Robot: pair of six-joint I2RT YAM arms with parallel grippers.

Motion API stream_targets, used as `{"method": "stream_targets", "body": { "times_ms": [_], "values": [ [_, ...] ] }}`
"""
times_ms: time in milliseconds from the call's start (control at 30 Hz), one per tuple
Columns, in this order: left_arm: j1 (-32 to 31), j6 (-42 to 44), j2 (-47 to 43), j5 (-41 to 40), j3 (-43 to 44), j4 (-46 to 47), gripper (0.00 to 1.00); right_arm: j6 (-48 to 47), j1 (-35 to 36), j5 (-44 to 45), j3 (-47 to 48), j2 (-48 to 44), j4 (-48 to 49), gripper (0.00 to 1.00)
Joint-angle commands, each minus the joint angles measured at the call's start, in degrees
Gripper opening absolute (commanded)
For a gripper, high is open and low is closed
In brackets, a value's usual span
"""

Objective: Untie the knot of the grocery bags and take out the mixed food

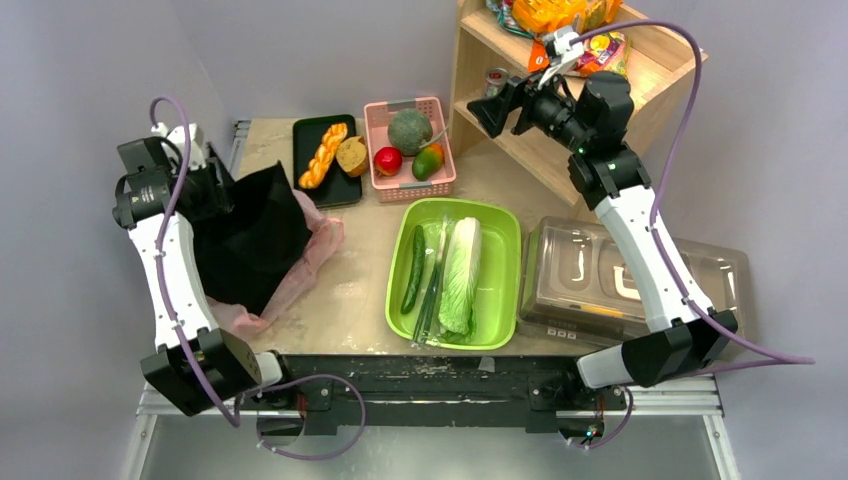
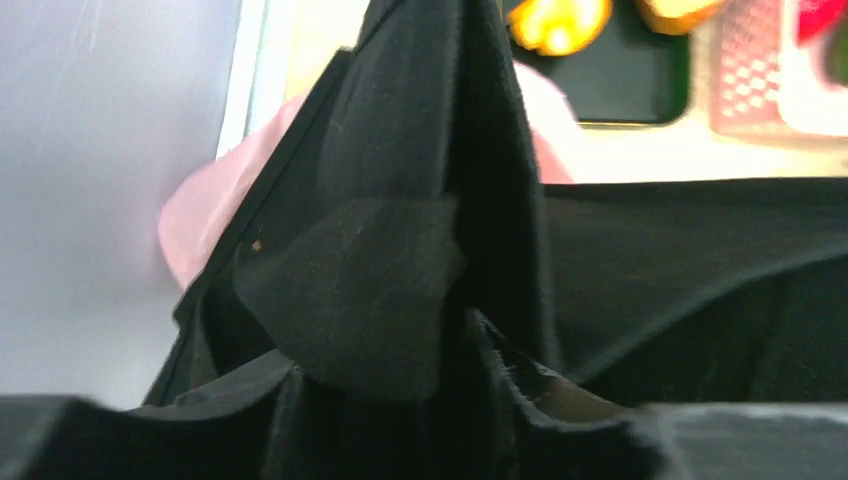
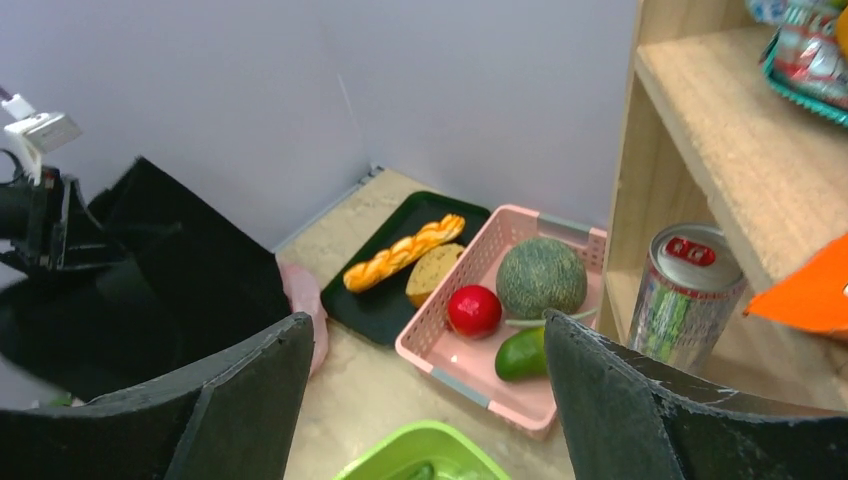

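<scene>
The pink grocery bag (image 1: 312, 250) lies flattened at the left, mostly under a black cloth (image 1: 250, 235); no knot shows. My left gripper (image 1: 212, 190) is opening on a bunched fold of that black cloth (image 2: 400, 290), with pink bag (image 2: 200, 215) behind it. My right gripper (image 1: 492, 108) is raised by the shelf, open and empty (image 3: 428, 330). Cucumber (image 1: 414, 268), stalks (image 1: 432, 290) and napa cabbage (image 1: 461, 275) lie in the green tub (image 1: 503, 225). The round dark green fruit (image 1: 410, 130), red fruit (image 1: 388, 160) and orange-green fruit (image 1: 427, 162) sit in a pink basket (image 1: 442, 186). Braided bread (image 1: 323, 156) and round bread (image 1: 351, 155) lie on a black tray (image 1: 305, 135).
A wooden shelf (image 1: 520, 150) stands at the back right with a striped drink can (image 3: 685, 295) on its lower level and snack packs (image 1: 560, 15) on top. A clear lidded container (image 1: 620, 270) sits right of the green tub. A wall runs along the left.
</scene>
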Motion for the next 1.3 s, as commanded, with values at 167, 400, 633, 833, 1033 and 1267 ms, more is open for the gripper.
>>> {"method": "stream_targets", "body": {
  "times_ms": [167,400,633,833,1033,1267],
  "values": [
    [4.30,4.05,0.61,-6.91,5.25,-0.78,1.00,-10.26,0.05,-3.41,-9.12,-5.14,-1.37,0.85],
    [4.34,2.06,7.11,-7.61,31.71,-11.10,1.00,-13.21,0.09,-3.41,-13.87,-8.00,-2.98,0.89],
    [-3.62,9.31,16.61,2.54,58.88,-27.02,1.00,-17.23,-0.05,1.25,-12.04,-9.34,-10.74,0.99],
    [-21.74,13.86,12.90,2.86,50.66,-28.78,1.00,-19.64,-0.06,4.30,-14.47,-14.44,-17.60,0.99],
    [-32.15,7.26,13.27,7.50,46.33,-32.28,1.00,-19.45,-0.06,6.21,-16.78,-16.79,-25.33,0.99],
    [-39.50,0.93,9.02,-4.47,31.44,-31.46,1.00,-18.28,-0.07,8.81,-26.17,-22.93,-26.37,0.99]
  ]
}}
